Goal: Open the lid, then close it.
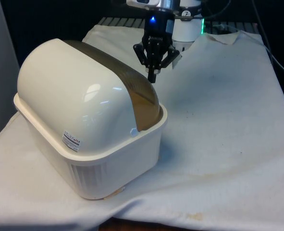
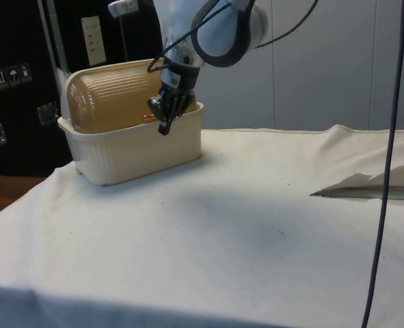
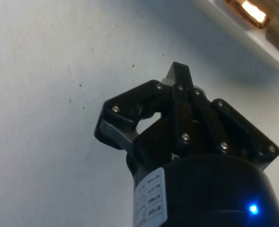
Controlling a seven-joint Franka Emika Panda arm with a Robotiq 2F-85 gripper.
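Bread box (image 1: 91, 139) sits near the table's (image 1: 218, 159) corner on the front view's left, a cream plastic tub with a rounded roll-top lid (image 2: 116, 96) of ribbed, amber see-through plastic. The lid looks drawn down shut over the opening, its lower edge meeting the tub's rim. I'd judge it light and fairly stiff, smooth and a bit slippery, sliding along its curve rather than lifting; too broad to pinch, so the place to catch it is the small handle (image 2: 149, 117) at the lid's lower edge, pushing up and back. The black gripper (image 1: 152, 75) hangs just beside the box at rim height, tips pointing down, close to that handle but seemingly not touching. Its fingers (image 3: 181, 90) are pressed together, nothing between them. White cloth lies under it all.
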